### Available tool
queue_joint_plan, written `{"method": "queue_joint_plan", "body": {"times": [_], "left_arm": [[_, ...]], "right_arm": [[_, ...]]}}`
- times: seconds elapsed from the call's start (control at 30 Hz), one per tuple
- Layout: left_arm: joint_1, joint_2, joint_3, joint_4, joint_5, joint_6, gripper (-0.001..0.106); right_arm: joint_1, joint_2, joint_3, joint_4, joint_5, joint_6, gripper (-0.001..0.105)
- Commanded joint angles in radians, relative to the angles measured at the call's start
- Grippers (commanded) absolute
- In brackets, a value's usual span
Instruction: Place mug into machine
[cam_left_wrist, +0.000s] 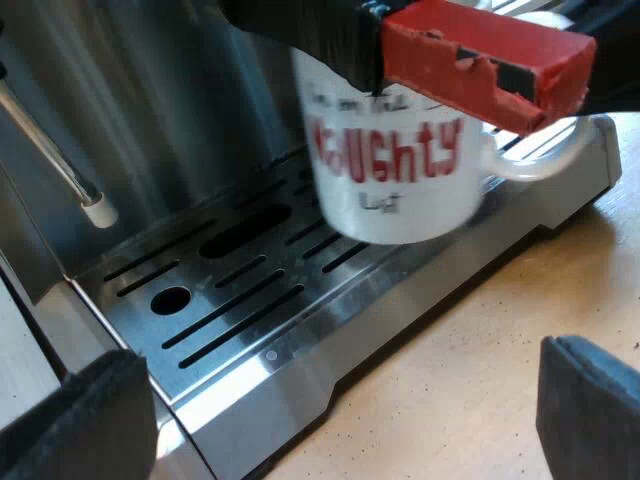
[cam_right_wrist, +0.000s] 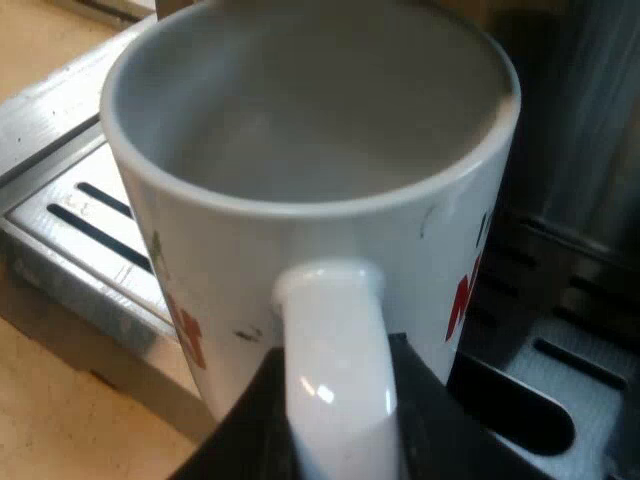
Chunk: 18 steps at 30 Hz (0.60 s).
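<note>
snugly, right gripper (cam_right_wrist: 335, 440) clasps mug (cam_right_wrist: 230, 260) by handle (cam_right_wrist: 335, 340).

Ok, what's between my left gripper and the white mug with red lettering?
In the left wrist view, only the slotted steel drip tray and wooden tabletop lie between the left gripper and the white mug.

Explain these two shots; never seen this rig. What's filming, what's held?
Two robot arms work at an espresso machine; each picture comes from a camera on one arm's wrist. The left wrist view looks past the open, empty left end effector at a white mug with red lettering over the drip tray, below a red part of the right arm. The right wrist view is close up: the right end effector grips the mug by its handle. The machine stands on a wooden table.
</note>
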Motion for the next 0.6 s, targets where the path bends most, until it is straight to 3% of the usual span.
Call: {"method": "queue_joint_plan", "body": {"times": [0.03, 0.3, 0.6], "left_arm": [[-0.005, 0.003, -0.001, -0.017, 0.007, -0.012, 0.078], [-0.005, 0.003, -0.001, -0.017, 0.009, -0.012, 0.078], [-0.005, 0.003, -0.001, -0.017, 0.009, -0.012, 0.078]], "right_arm": [[0.001, 0.029, -0.048, -0.053, 0.006, -0.003, 0.0], [0.001, 0.132, -0.117, -0.084, 0.006, -0.003, 0.0], [0.009, 0.143, -0.118, -0.099, -0.003, -0.003, 0.002]]}}
